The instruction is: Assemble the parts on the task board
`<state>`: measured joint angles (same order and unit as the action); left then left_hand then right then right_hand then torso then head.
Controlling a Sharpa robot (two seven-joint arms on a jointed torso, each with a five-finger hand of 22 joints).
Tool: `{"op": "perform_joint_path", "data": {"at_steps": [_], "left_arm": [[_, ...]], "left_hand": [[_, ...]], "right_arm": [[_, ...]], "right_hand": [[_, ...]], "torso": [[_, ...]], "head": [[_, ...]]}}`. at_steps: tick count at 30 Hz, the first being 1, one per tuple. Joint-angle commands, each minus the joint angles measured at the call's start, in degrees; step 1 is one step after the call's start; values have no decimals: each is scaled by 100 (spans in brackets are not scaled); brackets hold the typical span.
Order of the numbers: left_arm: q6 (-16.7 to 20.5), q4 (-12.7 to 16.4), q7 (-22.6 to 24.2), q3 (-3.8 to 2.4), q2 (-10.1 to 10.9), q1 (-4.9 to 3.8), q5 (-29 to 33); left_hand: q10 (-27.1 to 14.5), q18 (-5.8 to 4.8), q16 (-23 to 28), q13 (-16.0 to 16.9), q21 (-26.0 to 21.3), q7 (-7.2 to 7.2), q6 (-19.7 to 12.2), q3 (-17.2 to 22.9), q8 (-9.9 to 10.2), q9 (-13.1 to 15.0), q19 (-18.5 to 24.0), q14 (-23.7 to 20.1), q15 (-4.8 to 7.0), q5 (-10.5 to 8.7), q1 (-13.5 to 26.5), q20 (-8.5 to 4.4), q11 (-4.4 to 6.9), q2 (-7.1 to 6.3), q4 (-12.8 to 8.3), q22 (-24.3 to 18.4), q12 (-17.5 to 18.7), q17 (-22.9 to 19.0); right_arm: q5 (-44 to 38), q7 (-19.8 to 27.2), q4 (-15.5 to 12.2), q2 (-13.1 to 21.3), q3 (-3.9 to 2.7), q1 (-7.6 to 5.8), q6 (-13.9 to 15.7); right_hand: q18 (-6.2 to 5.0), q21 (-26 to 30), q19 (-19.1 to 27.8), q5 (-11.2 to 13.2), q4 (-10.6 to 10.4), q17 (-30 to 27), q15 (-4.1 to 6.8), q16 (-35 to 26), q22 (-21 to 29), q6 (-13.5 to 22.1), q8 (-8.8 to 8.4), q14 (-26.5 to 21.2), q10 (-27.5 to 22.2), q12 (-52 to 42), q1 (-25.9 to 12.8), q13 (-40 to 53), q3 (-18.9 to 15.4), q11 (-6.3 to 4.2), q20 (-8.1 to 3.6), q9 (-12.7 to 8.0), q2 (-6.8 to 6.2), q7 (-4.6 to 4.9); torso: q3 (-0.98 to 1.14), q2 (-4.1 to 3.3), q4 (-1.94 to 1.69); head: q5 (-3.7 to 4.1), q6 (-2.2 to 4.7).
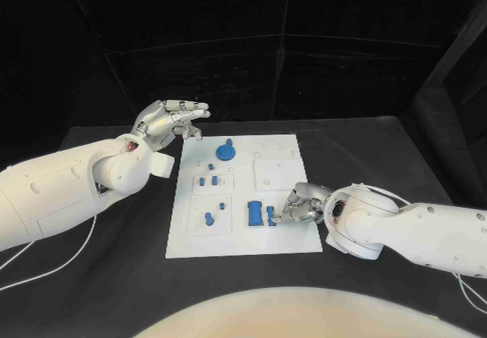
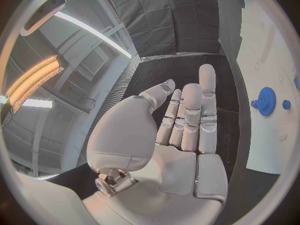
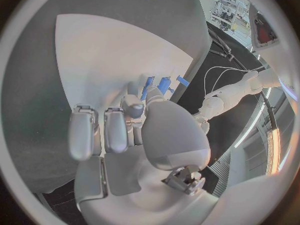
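Note:
The white task board (image 1: 287, 239) lies in the middle of the black table. On it are a blue gear (image 1: 225, 151), small blue pegs (image 1: 208, 182), a blue piece (image 1: 210, 217) and a blue block (image 1: 255, 213). My right hand (image 1: 296, 208) hovers over the board's right side with its fingers curled. Its fingertips reach toward a small blue part (image 1: 271, 214) beside the block. The right wrist view shows that hand (image 3: 134, 127) over the board with blue parts (image 3: 164, 85) just past its fingertips. My left hand (image 1: 172, 120) hovers off the board's far left corner, its fingers (image 2: 187, 115) apart and holding nothing.
The left wrist view shows the blue gear (image 2: 267, 101) on the board (image 2: 269, 140) beyond the open palm. A white cable (image 1: 61, 257) runs over the table at the left. Bare black table (image 1: 122, 282) lies all round the board.

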<state>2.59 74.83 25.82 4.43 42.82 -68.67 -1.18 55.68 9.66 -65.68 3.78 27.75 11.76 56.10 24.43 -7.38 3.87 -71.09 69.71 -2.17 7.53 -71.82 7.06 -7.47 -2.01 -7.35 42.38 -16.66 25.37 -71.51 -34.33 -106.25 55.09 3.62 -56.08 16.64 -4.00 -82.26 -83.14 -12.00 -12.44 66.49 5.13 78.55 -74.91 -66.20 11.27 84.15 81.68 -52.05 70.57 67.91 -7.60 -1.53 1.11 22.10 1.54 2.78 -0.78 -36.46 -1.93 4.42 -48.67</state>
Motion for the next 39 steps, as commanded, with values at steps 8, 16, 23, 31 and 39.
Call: {"op": "perform_joint_path", "data": {"at_steps": [8,16,23,31,39], "left_arm": [[17,-6,73,-3,-3,-8,-1],[121,-226,226,103,-107,10,313],[234,-656,475,196,-324,28,640],[603,-1197,827,218,-608,85,883],[605,-1442,877,220,-798,165,961]], "left_hand": [[-50,70,17,4,-51,-13,-41,-84,-43,6,-2,-88,-1,-23,36,45,-7,-29,45,-19,-57,-80],[-71,7,1752,-11,-1268,-44,-51,-692,-171,-3,1293,-1611,-228,-34,366,292,-51,50,480,-824,-174,-1086],[-325,-34,3716,-26,-2389,77,-315,-1236,-21,-22,2433,-2211,-652,-58,438,699,-282,203,873,-1749,262,-1925],[-1456,-208,5206,-29,-2520,125,-2294,-2251,413,-107,4776,-2918,-1084,-121,1034,956,-627,471,1979,-2995,1074,-2162],[-3600,-386,6094,-154,-2630,362,-3750,-2995,543,-186,6249,-4255,-1221,-110,1744,984,-613,934,2418,-3726,1435,-2219]], "right_arm": [[1719,1815,150,191,-5,-24,994],[4427,4290,1152,-14,-10,-404,1069],[5461,5363,2487,-662,-17,-598,932],[5822,5833,3628,-1314,-47,-644,783],[5986,5921,3934,-1594,-53,-649,551]], "right_hand": [[-48,386,344,-131,119,-543,-153,-342,553,641,-409,105,-702,1981,232,-1175,-230,209,138,-140,-62,256],[-644,3367,2357,-36,382,-3966,-456,-3454,4135,852,-583,-1169,-1741,3967,1064,-2999,-88,542,432,-312,217,530],[-654,5559,3022,23,436,-5168,-981,-5925,5569,1022,-749,-2199,-1771,4826,1571,-4740,-30,842,950,-808,283,639],[-662,6837,2856,133,484,-5951,-1197,-7201,6496,1196,-773,-2291,-2032,4846,1333,-6082,-88,1039,1198,-1459,219,690],[-655,7721,3025,172,354,-6296,-1385,-7510,7086,1462,-774,-2645,-2454,4859,440,-6437,-366,1207,1424,-1842,391,707]], "torso": [[-17,37,9],[-74,250,19],[-127,483,60],[-129,606,79],[-100,662,57]], "head": [[41,126],[105,376],[130,689],[60,897],[-4,1010]]}}
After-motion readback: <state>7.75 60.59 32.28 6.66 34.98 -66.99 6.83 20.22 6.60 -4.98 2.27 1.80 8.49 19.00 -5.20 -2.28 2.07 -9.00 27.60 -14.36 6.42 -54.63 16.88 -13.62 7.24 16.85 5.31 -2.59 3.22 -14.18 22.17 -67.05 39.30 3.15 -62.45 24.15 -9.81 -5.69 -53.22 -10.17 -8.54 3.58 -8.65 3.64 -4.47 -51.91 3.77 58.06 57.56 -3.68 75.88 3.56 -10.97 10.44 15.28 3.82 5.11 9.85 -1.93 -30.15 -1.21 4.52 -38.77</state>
